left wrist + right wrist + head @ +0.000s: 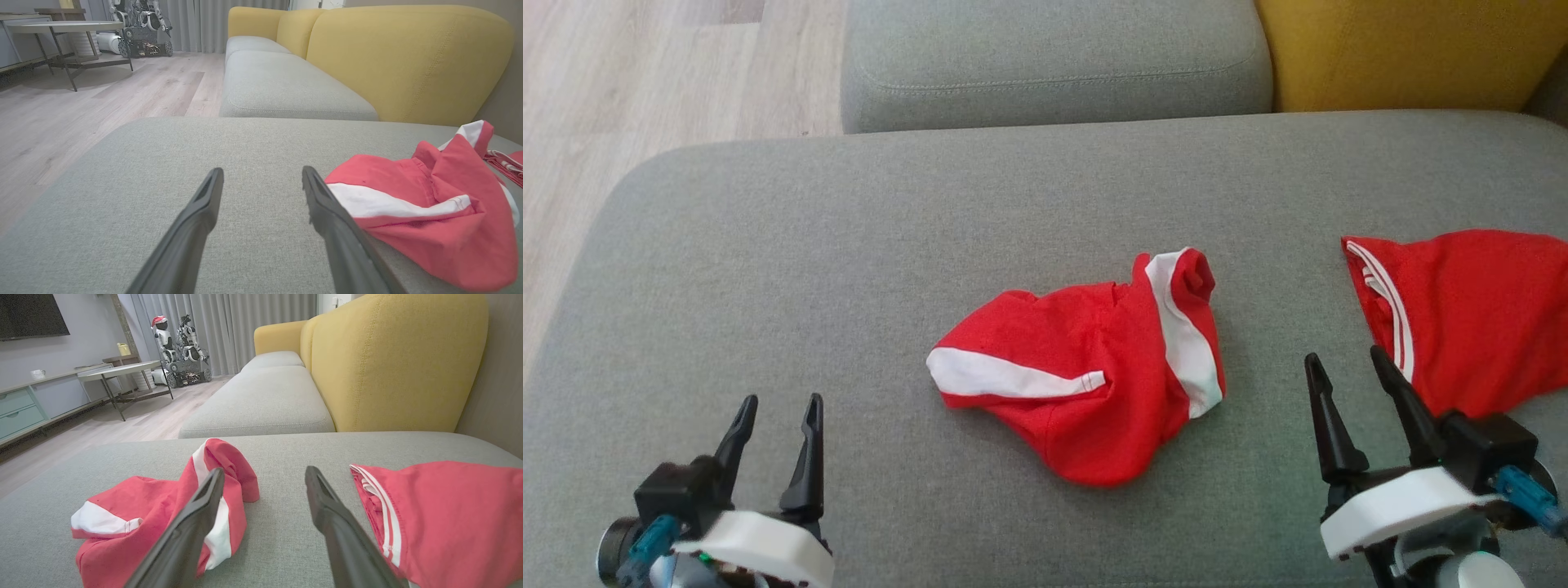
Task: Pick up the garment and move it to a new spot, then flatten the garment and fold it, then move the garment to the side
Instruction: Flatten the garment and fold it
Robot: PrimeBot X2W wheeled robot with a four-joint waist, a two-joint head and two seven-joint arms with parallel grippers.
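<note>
A crumpled red garment with white bands (1094, 367) lies bunched in the middle of the grey sofa cushion (849, 269). It shows at the right of the left wrist view (429, 212) and at the lower left of the right wrist view (155, 514). My left gripper (778, 406) hovers open at the lower left, well apart from the garment, nothing between its fingers (204, 220). At the lower right my right gripper (1347, 359) stands open, between the crumpled garment and a second red piece, holding nothing.
A second red garment with thin white stripes (1470, 318) lies at the cushion's right edge (441, 514). Behind are another grey seat (1054, 57) and a yellow backrest (1405, 49). Wooden floor (621, 98) lies to the left, with a table (65, 28) and other robots (179, 339) far off.
</note>
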